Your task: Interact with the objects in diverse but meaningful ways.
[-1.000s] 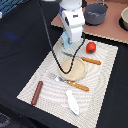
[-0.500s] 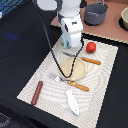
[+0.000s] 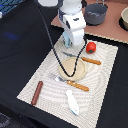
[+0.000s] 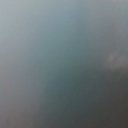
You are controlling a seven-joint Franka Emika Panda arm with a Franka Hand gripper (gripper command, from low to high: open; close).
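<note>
In the exterior view we see the arm's white hand (image 3: 71, 44) low over the far edge of the pale placemat (image 3: 105, 95) on the dark worktop (image 3: 20, 55), its body hiding the fingers, so we cannot tell how far open it is or whether it holds anything. The light blue block is visible to us at the bottom of the hand. The wrist view gives only a blurred blue-grey surface filling the picture. The red ball (image 3: 91, 47) sits just beside the hand on the exterior view's right. The brown stick (image 3: 37, 92) lies near the mat's near-left corner, and the white-and-blue fish (image 3: 72, 102) lies near the mat's front edge. Between them and the hand rest a round tan plate (image 3: 73, 68), a fork (image 3: 69, 82) and a knife (image 3: 85, 58).
</note>
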